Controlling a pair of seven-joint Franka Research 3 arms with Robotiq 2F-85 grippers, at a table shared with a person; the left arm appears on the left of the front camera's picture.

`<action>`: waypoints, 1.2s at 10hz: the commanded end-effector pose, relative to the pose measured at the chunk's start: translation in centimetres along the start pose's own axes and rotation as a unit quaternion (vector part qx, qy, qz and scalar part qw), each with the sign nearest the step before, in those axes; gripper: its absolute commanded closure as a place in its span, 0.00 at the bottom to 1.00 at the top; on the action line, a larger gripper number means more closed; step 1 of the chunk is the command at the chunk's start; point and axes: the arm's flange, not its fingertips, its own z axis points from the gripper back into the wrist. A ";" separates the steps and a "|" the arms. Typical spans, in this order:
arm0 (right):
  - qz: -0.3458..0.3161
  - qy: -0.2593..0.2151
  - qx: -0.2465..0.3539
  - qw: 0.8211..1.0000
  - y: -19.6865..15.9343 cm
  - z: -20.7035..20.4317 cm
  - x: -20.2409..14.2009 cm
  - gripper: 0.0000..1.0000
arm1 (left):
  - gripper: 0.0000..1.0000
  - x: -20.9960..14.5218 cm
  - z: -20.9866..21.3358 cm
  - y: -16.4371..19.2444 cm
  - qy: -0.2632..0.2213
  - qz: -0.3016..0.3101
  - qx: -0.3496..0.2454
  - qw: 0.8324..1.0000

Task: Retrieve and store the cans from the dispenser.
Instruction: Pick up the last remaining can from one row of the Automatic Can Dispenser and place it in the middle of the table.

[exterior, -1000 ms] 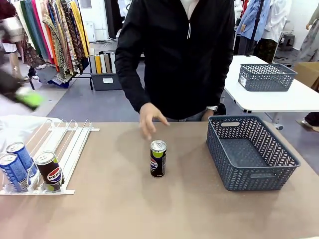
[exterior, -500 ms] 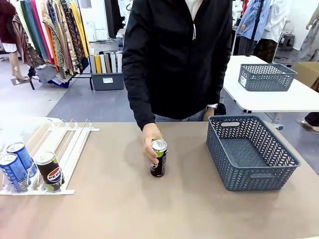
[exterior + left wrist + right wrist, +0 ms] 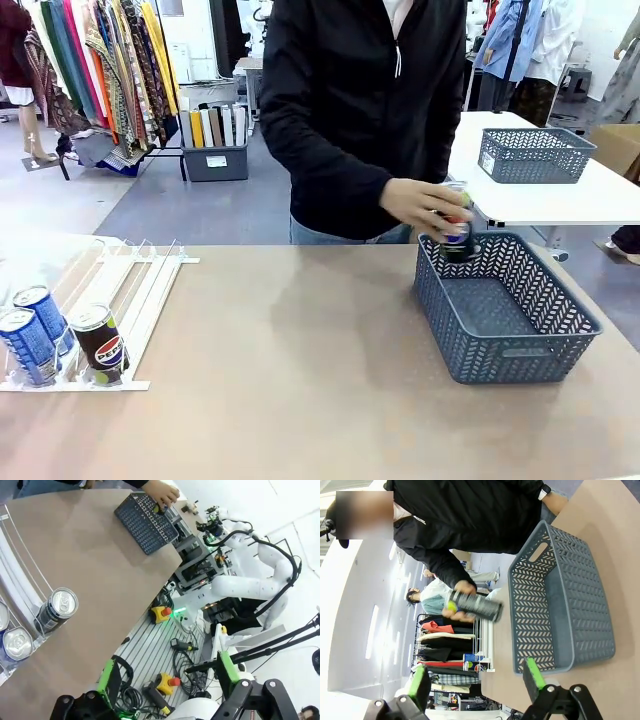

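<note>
I find the person's hand [image 3: 420, 205] holding a black can [image 3: 457, 232] over the basket's [image 3: 500, 362] far left corner, at its rim. Three cans [image 3: 97, 340] sit at the dispenser's [image 3: 150, 290] near end, table [image 3: 300, 400] left. My left gripper [image 3: 167, 680] stands wide open, empty. My right gripper [image 3: 477, 680] likewise.

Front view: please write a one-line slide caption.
A person's hand holds a can over the basket's far rim; three cans stand in the dispenser.
</note>
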 end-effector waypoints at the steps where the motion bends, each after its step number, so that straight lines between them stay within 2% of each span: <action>1: 0.005 0.004 0.004 1.000 0.2 0.1 0.1 0.00 | 0.00 -0.1 0.1 0.1 -0.009 -0.008 -0.009 1.000; 6: 0.005 0.004 0.004 1.000 0.2 0.1 0.1 0.00 | 0.00 -0.2 0.2 0.1 -0.003 0.003 0.000 1.000; 7: 0.005 0.004 0.004 1.000 0.2 0.1 0.1 0.00 | 0.00 1.3 -0.8 -1.5 0.043 0.018 0.035 0.998; 8: 0.005 0.004 0.004 1.000 0.2 0.1 0.1 0.00 | 0.00 3.4 -2.8 -3.4 0.076 0.054 0.125 0.988; 9: 0.005 0.004 0.004 1.000 0.2 0.1 0.1 0.00 | 0.00 5.7 -5.4 -4.5 0.098 0.083 0.215 0.968; 11: 0.005 0.004 0.004 1.000 0.2 0.1 0.1 0.00 | 0.00 8.2 -9.5 -4.7 0.137 0.115 0.299 0.937; 12: 0.005 0.004 0.004 1.000 0.2 0.1 0.1 0.00 | 0.00 9.0 -11.6 -4.1 0.159 0.125 0.313 0.928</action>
